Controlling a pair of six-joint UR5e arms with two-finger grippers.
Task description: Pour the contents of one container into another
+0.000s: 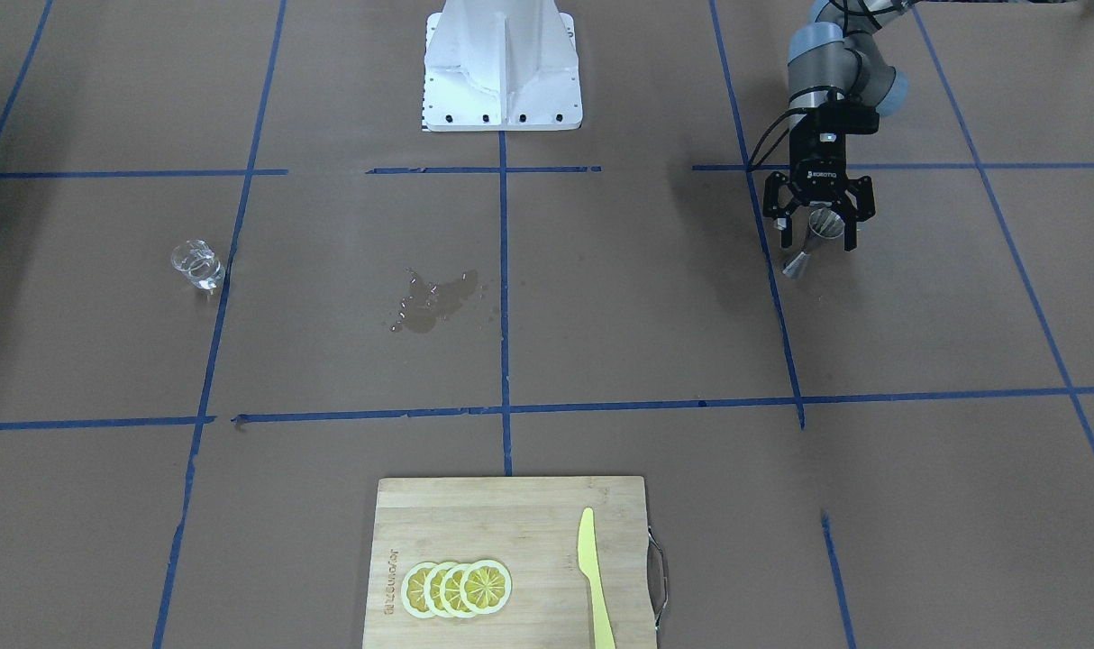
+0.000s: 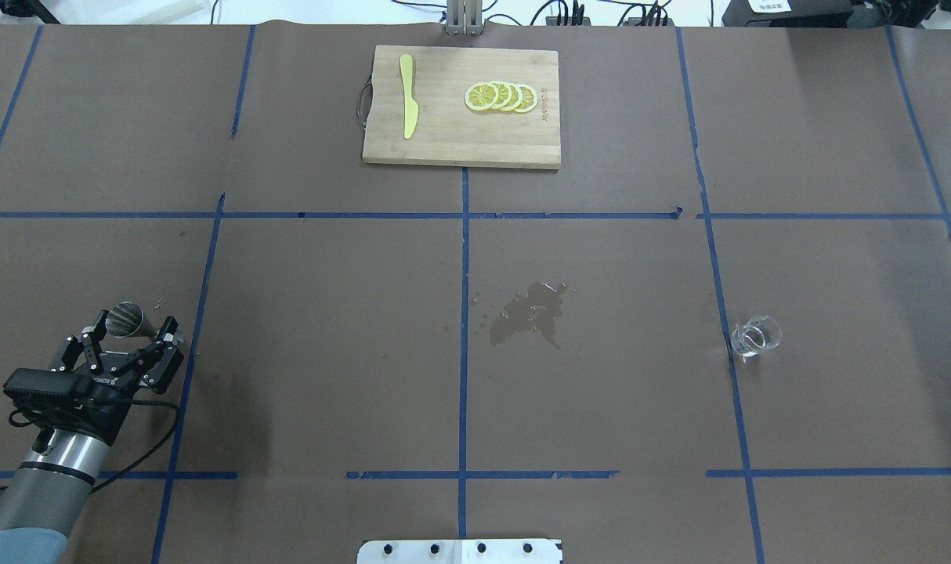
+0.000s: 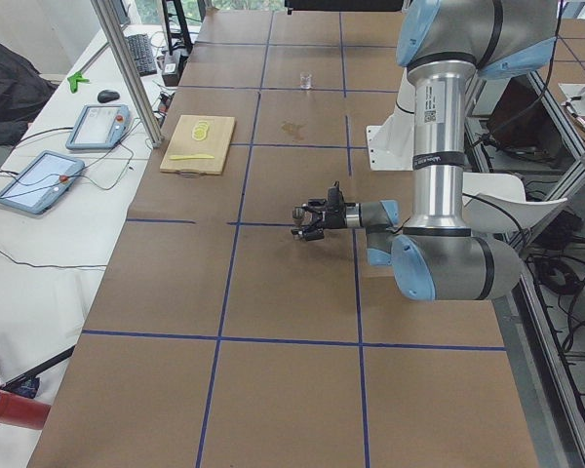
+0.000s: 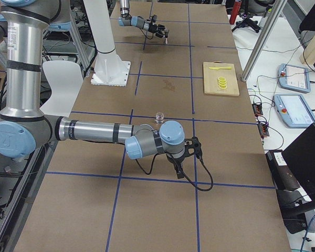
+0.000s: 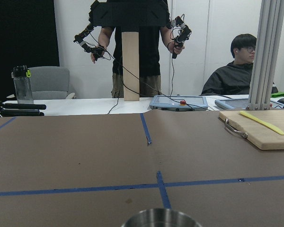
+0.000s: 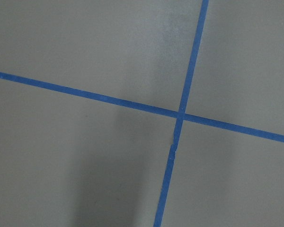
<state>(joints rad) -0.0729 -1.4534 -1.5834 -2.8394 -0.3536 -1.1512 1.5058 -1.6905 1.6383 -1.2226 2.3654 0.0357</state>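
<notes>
There is one clear glass cup [image 1: 197, 265] and one steel jigger [image 1: 825, 223]. One wooden cutting board [image 1: 511, 514] carries one yellow knife [image 1: 592, 577] and what look to be four lemon slices [image 1: 457, 589], though they overlap, so the count is not certain. One wet patch [image 1: 434, 302] marks the brown paper on the table. Two robot arms show, the left arm [image 1: 835, 72] and the right arm [image 4: 94, 131], on one white base [image 1: 502, 81]. Two pendant screens [image 3: 102, 127] lie on the white side table. Beyond are two people, a standing person [image 5: 132, 47] and a seated person [image 5: 236, 66], and one water bottle [image 5: 20, 85]
</notes>
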